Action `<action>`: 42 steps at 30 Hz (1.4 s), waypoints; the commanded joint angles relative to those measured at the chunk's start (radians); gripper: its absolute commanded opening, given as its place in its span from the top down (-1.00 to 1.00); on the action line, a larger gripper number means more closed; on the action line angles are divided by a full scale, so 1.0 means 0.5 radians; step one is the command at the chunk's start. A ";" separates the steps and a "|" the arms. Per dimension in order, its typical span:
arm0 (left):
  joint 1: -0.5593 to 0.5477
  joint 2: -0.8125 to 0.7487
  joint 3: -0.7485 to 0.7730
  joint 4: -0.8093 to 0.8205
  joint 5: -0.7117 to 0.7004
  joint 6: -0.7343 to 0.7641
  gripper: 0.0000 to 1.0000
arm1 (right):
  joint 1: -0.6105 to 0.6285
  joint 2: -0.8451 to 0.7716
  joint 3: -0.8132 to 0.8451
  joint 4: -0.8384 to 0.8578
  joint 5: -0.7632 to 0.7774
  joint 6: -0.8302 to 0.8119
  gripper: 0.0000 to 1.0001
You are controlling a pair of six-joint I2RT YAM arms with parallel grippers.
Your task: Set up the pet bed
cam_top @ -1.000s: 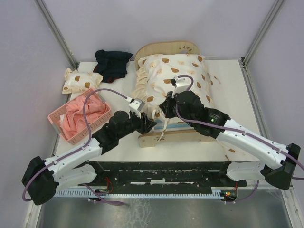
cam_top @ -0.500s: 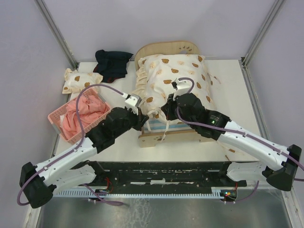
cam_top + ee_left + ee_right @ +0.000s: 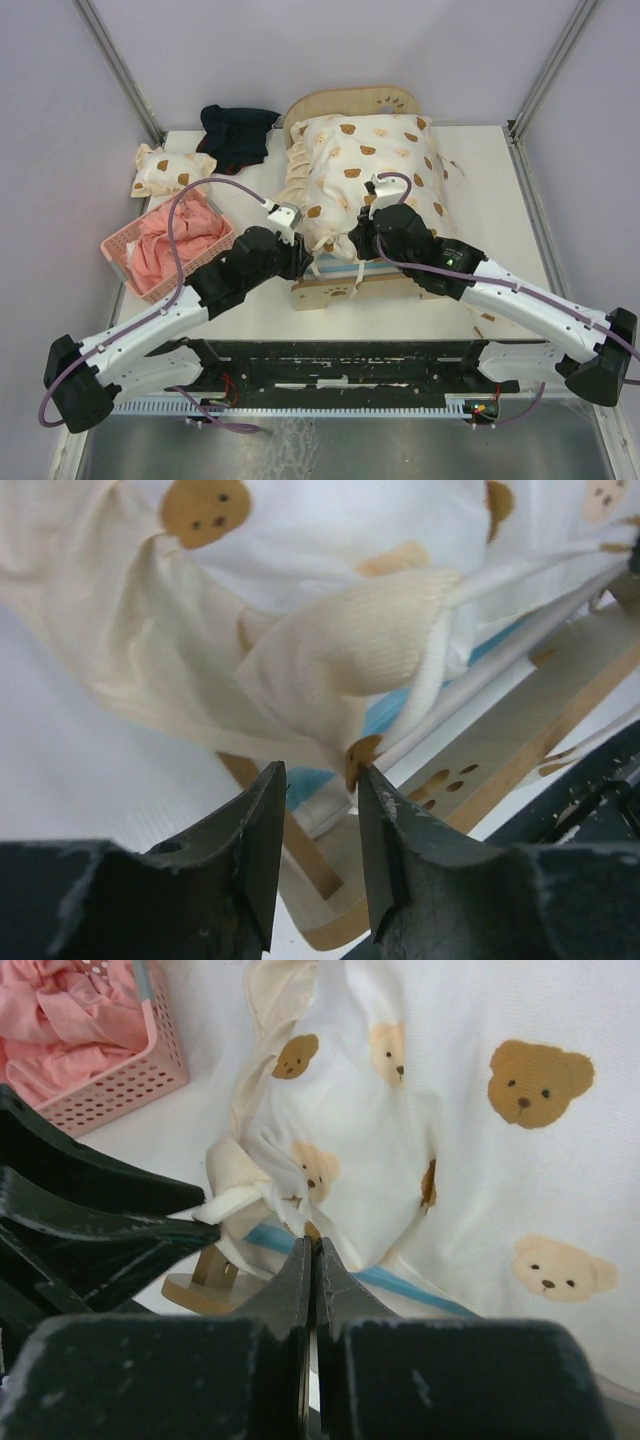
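Now my left end effector point(image 3: 320, 775) stands narrowly parted and empty, just short of the bear-print quilt's point(image 3: 330, 650) bunched corner. My right end effector point(image 3: 312, 1250) is pressed closed at the quilt's ties. The pet bed point(image 3: 340, 291) sits mid-way across the bench point(image 3: 480, 180), headboard point(image 3: 350, 100) at the far edge, with the quilt draped over it.

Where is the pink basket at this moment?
In the top view, the pink basket stands on the left side of the table, just in front of the small bear-print pillow and left of the pet bed.
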 commanded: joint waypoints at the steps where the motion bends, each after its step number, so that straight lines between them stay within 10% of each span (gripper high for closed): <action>1: -0.005 -0.157 0.050 -0.160 -0.368 -0.216 0.13 | -0.010 -0.046 -0.073 -0.058 0.008 -0.039 0.96; 7: -0.004 -0.368 -0.188 -0.232 -0.637 -0.512 0.19 | -0.013 -0.134 -0.162 -0.121 0.004 -0.030 0.96; 25: -0.176 -0.080 -0.714 0.919 0.044 -0.959 0.50 | -0.024 -0.193 -0.098 -0.423 0.129 -0.054 0.96; 35: -0.406 0.559 -0.517 1.590 -0.058 -0.922 0.42 | -0.064 -0.246 -0.101 -0.661 0.357 -0.018 0.96; 42: -0.428 0.458 -0.514 1.285 -0.188 -0.552 0.24 | -0.088 -0.400 -0.106 -0.769 0.407 0.020 0.96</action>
